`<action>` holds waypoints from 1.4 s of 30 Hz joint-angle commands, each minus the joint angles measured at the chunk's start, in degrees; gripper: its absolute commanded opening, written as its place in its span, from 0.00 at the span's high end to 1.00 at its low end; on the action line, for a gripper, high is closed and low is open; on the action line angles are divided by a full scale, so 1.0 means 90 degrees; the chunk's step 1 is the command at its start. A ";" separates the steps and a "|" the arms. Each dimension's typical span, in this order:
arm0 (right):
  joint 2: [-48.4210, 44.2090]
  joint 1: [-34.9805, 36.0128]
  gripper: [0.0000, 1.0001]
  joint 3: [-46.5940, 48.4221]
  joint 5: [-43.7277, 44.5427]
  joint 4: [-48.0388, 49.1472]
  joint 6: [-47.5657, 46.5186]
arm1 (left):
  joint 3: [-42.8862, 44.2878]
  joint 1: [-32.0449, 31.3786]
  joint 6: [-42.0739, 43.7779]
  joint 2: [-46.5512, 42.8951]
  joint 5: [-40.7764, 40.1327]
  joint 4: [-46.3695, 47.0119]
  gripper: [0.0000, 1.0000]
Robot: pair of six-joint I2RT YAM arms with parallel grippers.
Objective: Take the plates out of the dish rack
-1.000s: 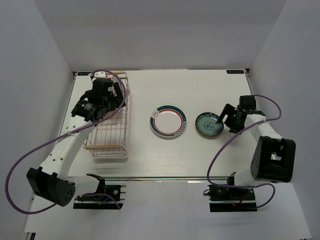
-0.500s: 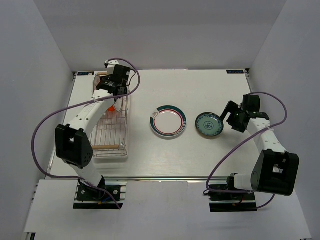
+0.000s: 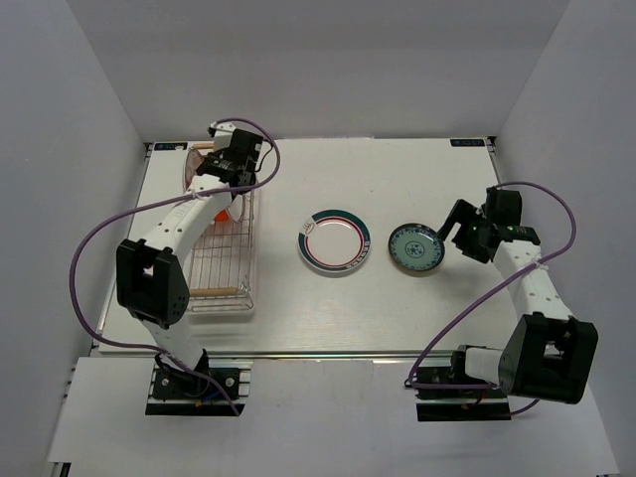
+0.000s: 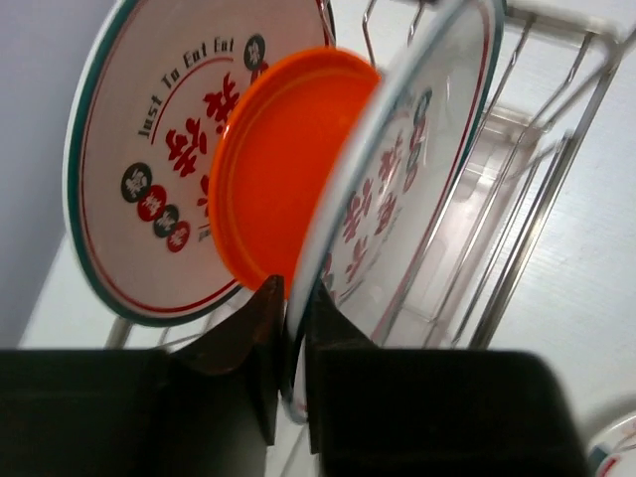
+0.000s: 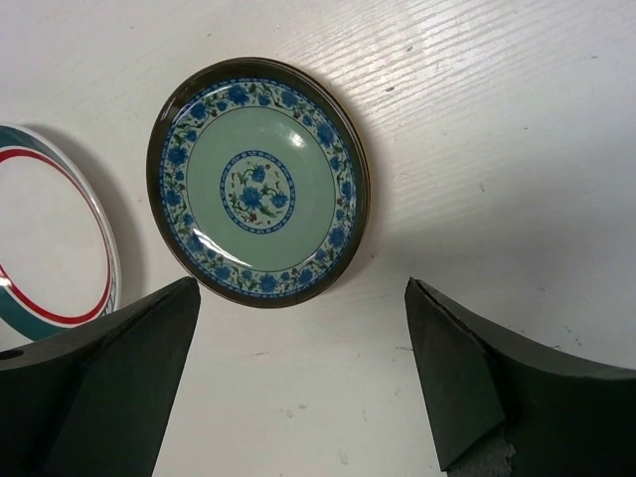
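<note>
Rim pinch at the rack's far end, with little margin

Nearest the arm bases, the dish rack [image 3: 221, 268] shows only bare wire at its near end. Out on the table [image 3: 318, 318] beside it lie two unloaded plates, flat and apart: the white banded plate [image 3: 335, 240] with its green and red ring and, to its right, the teal-blue plate [image 3: 415, 247]. The right gripper [image 5: 301, 288] hangs by the teal-blue plate's edge with its jaws spread wide, holding nothing.

Farther back, at the rack's far end, the left gripper [image 4: 294, 298] pinches the rim of the white marked plate [image 4: 407, 199], jaws narrow, while the plate stands on edge in the wire. Just behind it stands the orange plate [image 4: 283, 169], then a second white plate [image 4: 139, 169] with red lettering. Whether the first two touch cannot be told.

The likely trouble is the grip itself. It takes only a thin bite of rim at one point, so the plate could swing or slip between the pads once lifted. A tilted lift could also catch the rim on a rack wire, or drag the orange plate along and tip it out.
</note>
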 commanded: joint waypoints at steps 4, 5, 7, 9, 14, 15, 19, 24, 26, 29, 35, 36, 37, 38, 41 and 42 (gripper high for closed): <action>-0.0201 0.0008 0.11 -0.0006 -0.0121 -0.0127 -0.0081 | 0.0105 0.0021 0.0029 -0.0484 -0.0318 -0.0024 1.00; -0.0201 -0.0012 0.11 0.0014 -0.0121 -0.0147 -0.0091 | 0.0105 0.0021 0.0038 -0.0523 -0.0346 -0.0063 1.00; -0.0220 0.0008 0.11 0.0063 -0.0121 -0.0196 -0.0101 | 0.0076 0.0021 0.0126 -0.0640 -0.0356 -0.0044 1.00; -0.0260 -0.0002 0.11 0.0005 -0.0151 -0.0137 -0.0101 | 0.0066 0.0021 0.0310 -0.0786 -0.0327 0.0044 1.00; -0.0260 0.0017 0.11 0.0053 -0.0199 -0.0147 -0.0101 | 0.0105 -0.0037 0.0837 -0.1109 -0.0337 0.0229 1.00; -0.0260 0.0018 0.11 0.0024 -0.0219 -0.0118 -0.0101 | 0.0105 -0.0038 0.0887 -0.1158 -0.0376 0.0239 1.00; -0.0240 0.0017 0.11 0.0150 -0.0346 -0.0186 -0.0130 | 0.0339 -0.0096 0.1200 -0.1480 -0.0308 0.0132 1.00; -0.0347 0.0018 0.11 0.0257 -0.0833 -0.0039 -0.0198 | 0.0379 -0.0096 0.1464 -0.2104 -0.0026 0.0307 1.00; -0.0377 0.0018 0.11 0.0356 -0.1253 0.0096 -0.0257 | 0.0340 -0.0096 0.1542 -0.2466 0.0315 0.0512 1.00; -0.0581 0.0018 0.11 0.0190 -0.2014 0.0641 -0.0316 | -0.0010 -0.0096 0.1367 -0.3089 0.1631 0.0834 1.00; -0.0982 0.0047 0.11 0.0024 -0.3693 0.1551 -0.0462 | -0.1261 -0.0096 0.1123 -0.3874 0.5499 0.2279 1.00; -0.1098 0.0076 0.11 -0.0025 -0.4353 0.1997 -0.0365 | -0.1301 -0.0096 0.1064 -0.3825 0.6247 0.2406 1.00; -0.1148 0.0095 0.11 -0.0073 -0.4640 0.2253 -0.0297 | -0.1349 -0.0096 0.0996 -0.3747 0.6670 0.2465 1.00; -0.1187 0.0115 0.11 -0.0161 -0.4904 0.2488 -0.0238 | -0.1437 -0.0096 0.0976 -0.3592 0.7081 0.2562 1.00; -0.1265 0.0251 0.11 -0.0211 -0.5316 0.2988 -0.0013 | -0.1935 -0.0096 0.0615 -0.3337 0.8410 0.3216 1.00; -0.1256 0.0310 0.11 -0.0191 -0.5326 0.3172 0.0016 | -0.2081 -0.0154 0.0508 -0.3153 0.8645 0.3469 1.00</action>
